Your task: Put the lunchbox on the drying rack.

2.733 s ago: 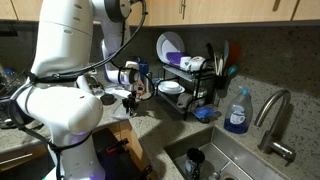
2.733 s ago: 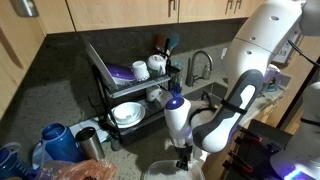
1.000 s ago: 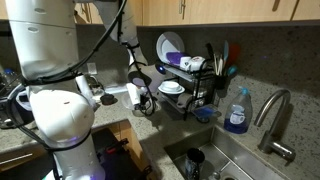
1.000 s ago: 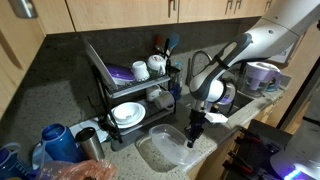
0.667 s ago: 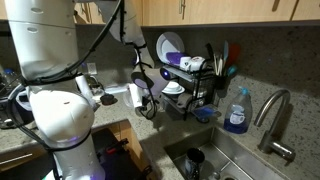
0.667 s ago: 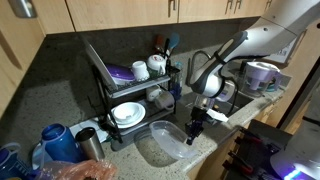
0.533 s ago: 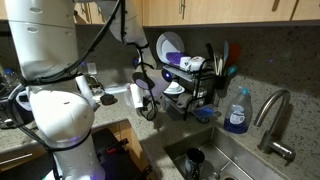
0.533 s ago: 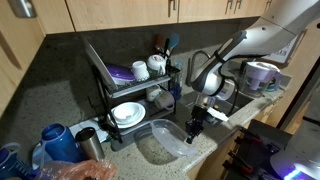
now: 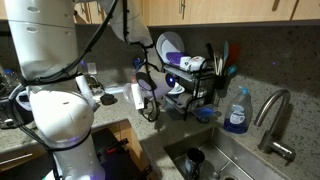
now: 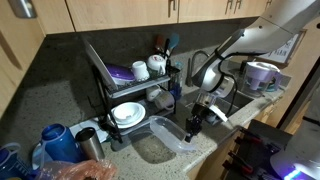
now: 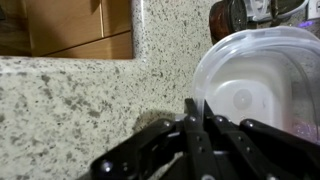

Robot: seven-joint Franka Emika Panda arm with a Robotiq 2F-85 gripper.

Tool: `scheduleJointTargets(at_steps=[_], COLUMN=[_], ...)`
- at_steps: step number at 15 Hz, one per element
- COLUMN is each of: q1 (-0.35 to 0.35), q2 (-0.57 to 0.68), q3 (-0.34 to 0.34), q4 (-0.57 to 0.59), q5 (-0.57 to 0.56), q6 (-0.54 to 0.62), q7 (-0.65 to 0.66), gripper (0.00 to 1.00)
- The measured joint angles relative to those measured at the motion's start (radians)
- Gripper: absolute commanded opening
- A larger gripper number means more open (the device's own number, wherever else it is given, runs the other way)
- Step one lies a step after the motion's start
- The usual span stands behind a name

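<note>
exterior views: drying rack [image 10: 100, 70] and gripper [image 10: 193, 125] are shared, framed mid-range from opposing sides | wrist view: lunchbox [image 11: 262, 75] is framed close, just past the gripper

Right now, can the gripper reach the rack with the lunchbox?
Probably yes. The gripper holds the lunchbox close in front of the rack, with nothing between them; a white dish fills part of the lower tier.

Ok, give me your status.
Gripper shut on lunchbox rim. Lunchbox held beside drying rack, not yet on it. White dishes on lower tier.
</note>
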Motion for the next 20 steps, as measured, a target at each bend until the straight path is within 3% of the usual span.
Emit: scheduleJointTargets(at_steps=[1,8,14,20], q1=[0.0,0.0,-0.044,-0.097], q2=[0.0,0.029,0.092,0.154], q3=[0.0,-0.008,-0.08,-0.141], q4=[0.0,0.004,0.033,0.058], q5=[0.0,0.064,0.181,0.27], q6=[0.0,-0.03,-0.202,-0.395], q7=[0.0,0.0,-0.005,-0.108], gripper=[0.02,0.02,0.02,0.02])
